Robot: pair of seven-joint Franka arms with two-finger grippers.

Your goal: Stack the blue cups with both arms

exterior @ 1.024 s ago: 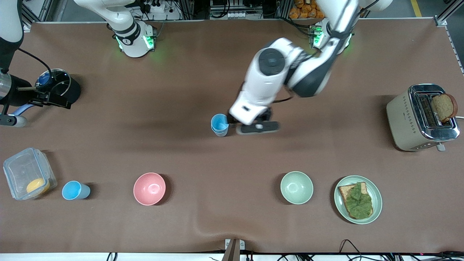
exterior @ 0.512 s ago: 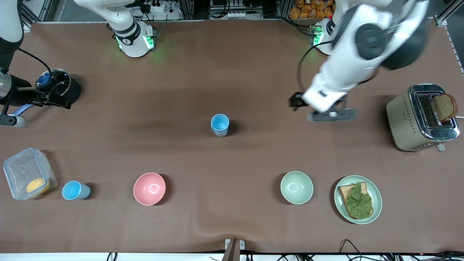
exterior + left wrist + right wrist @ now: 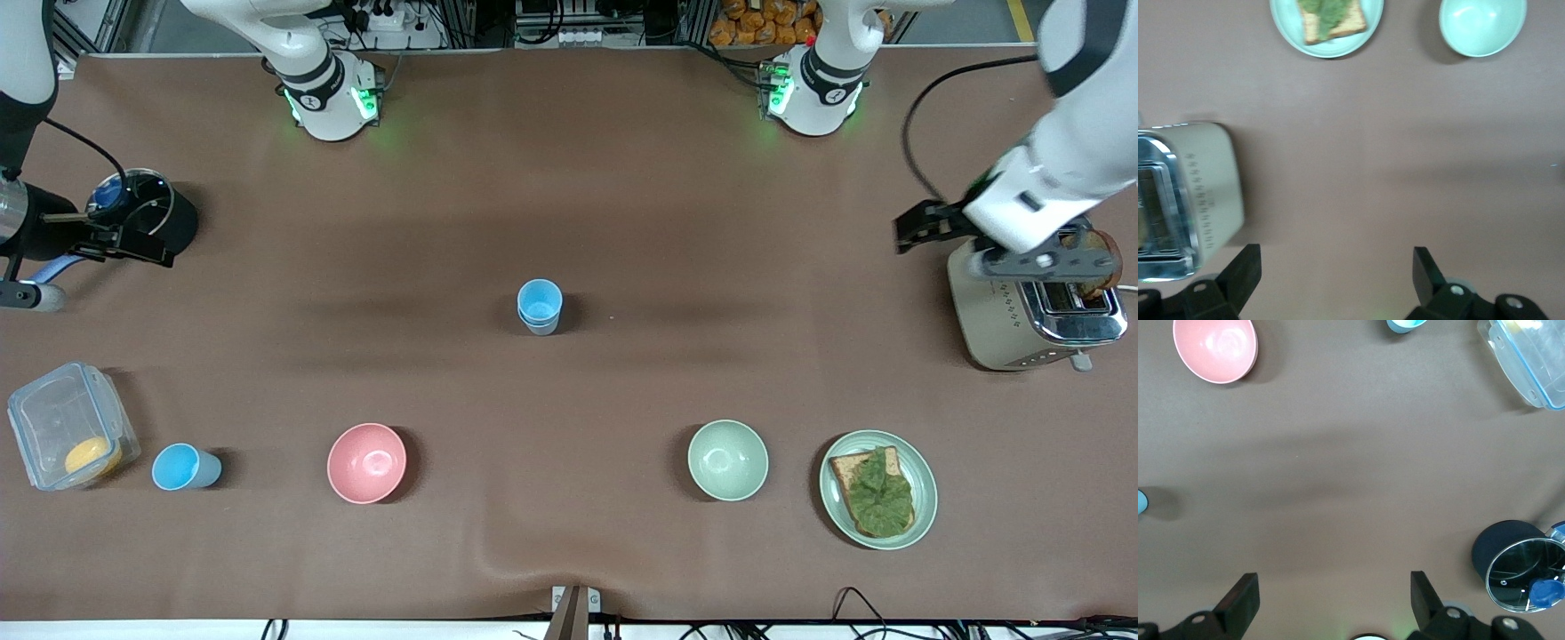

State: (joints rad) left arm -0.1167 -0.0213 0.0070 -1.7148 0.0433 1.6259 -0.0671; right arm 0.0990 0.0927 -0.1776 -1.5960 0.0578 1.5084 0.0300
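Observation:
Two blue cups (image 3: 540,307) stand nested one in the other at the middle of the table; their edge shows in the right wrist view as blue cups (image 3: 1141,501). A single blue cup (image 3: 185,467) stands upright between the clear container and the pink bowl, also seen as the blue cup (image 3: 1405,325). My left gripper (image 3: 1036,263) hangs open over the toaster; in its wrist view the left gripper (image 3: 1336,270) holds nothing. At the right arm's end, my right gripper (image 3: 129,247) waits open beside the black pot, and the right gripper (image 3: 1331,597) is empty.
A toaster (image 3: 1031,302) with a bread slice stands under the left gripper. A plate (image 3: 925,484) with leafy toast, a green bowl (image 3: 727,460) and a pink bowl (image 3: 366,462) line the near side. A clear container (image 3: 67,427) and a lidded black pot (image 3: 169,218) sit at the right arm's end.
My left arm has pulled away from the nested cups and swung up toward its own end of the table, now over the toaster. The right arm has not moved.

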